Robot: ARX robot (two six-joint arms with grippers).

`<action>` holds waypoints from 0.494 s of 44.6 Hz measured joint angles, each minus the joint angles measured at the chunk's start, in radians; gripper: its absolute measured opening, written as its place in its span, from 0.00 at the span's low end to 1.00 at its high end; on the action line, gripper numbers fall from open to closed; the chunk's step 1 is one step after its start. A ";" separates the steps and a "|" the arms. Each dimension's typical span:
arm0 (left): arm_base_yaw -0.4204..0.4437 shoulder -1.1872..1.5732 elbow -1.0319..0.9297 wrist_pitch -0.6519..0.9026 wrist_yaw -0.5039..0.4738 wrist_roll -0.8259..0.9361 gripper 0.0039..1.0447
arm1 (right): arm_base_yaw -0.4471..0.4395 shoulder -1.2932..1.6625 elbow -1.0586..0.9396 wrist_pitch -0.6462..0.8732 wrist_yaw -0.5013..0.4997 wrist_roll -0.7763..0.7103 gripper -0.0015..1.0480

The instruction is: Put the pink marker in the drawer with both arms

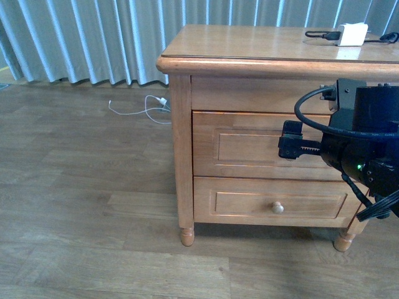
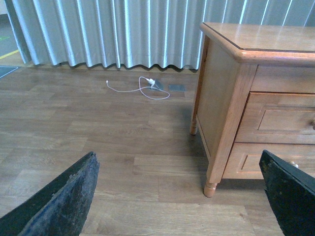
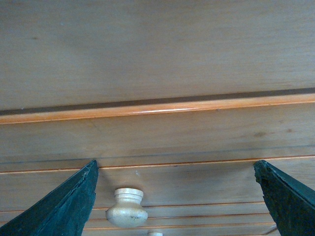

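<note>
The drawer (image 1: 249,146) is the upper one of the light-wood nightstand and is closed. My right arm (image 1: 365,140) is at the right, and its open gripper (image 1: 290,139) is close in front of the drawer, hiding the knob in the front view. In the right wrist view the open gripper (image 3: 177,196) faces the drawer front (image 3: 206,182). The round pale knob (image 3: 127,207) lies between the fingers, nearer one finger (image 3: 69,204), untouched. My left gripper (image 2: 179,196) is open and empty over the wooden floor, to one side of the nightstand (image 2: 221,88). The pink marker is out of view.
The shorter lower drawer (image 1: 237,202) has its own pale knob (image 1: 277,207). A white charger (image 1: 352,34) with a black cable lies on the nightstand top. A white cable (image 1: 146,109) lies on the floor by the grey curtain (image 1: 93,37).
</note>
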 joint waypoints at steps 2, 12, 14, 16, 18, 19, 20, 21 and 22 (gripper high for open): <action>0.000 0.000 0.000 0.000 0.000 0.000 0.94 | 0.000 -0.012 -0.021 0.024 0.003 -0.011 0.92; 0.000 0.000 0.000 0.000 0.000 0.000 0.94 | 0.027 -0.246 -0.243 0.058 -0.030 -0.066 0.92; 0.000 0.000 0.000 0.000 0.000 0.000 0.94 | 0.033 -0.287 -0.275 0.038 -0.037 -0.066 0.92; 0.000 0.000 0.000 0.000 0.000 0.000 0.94 | 0.041 -0.343 -0.320 0.014 -0.048 -0.065 0.92; 0.000 0.000 0.000 0.000 0.000 0.000 0.94 | 0.044 -0.385 -0.354 -0.005 -0.056 -0.064 0.92; 0.000 0.000 0.000 0.000 0.000 0.000 0.94 | 0.045 -0.415 -0.375 -0.021 -0.061 -0.060 0.92; 0.000 0.000 0.000 0.000 0.000 0.000 0.94 | 0.045 -0.437 -0.391 -0.035 -0.063 -0.057 0.92; 0.000 0.000 0.000 0.000 0.000 0.000 0.94 | 0.045 -0.476 -0.416 -0.060 -0.064 -0.052 0.92; 0.000 0.000 0.000 0.000 0.000 0.000 0.94 | 0.045 -0.494 -0.426 -0.069 -0.064 -0.051 0.92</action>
